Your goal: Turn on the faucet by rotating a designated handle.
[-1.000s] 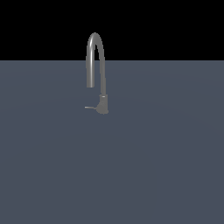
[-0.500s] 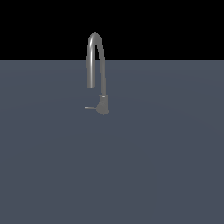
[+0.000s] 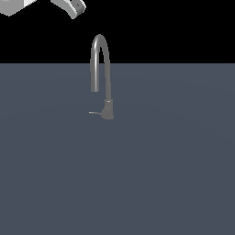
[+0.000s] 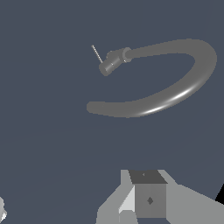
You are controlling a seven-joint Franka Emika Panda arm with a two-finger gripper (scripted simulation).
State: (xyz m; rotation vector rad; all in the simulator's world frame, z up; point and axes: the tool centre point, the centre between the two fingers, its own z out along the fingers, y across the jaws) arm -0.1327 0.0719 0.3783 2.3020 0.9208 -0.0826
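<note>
The grey faucet (image 3: 101, 75) stands on the dark floor with its tall arched spout. The handle (image 3: 94, 113) is a thin short lever sticking out of the base toward the exterior view's left. In the wrist view the faucet's arched spout (image 4: 175, 89) shows from above, with the handle (image 4: 96, 53) as a thin line off the base. My gripper (image 4: 140, 176) sits high above the faucet, well apart from it. Its fingers (image 4: 150, 199) show as one joined grey mass with no gap, holding nothing.
Part of the white robot arm (image 3: 69, 7) shows at the top left of the exterior view, above the faucet. The dark grey floor (image 3: 160, 174) spreads flat all around the faucet.
Part of the robot arm has come into the top left of the exterior view. The faucet and its handle have not moved.
</note>
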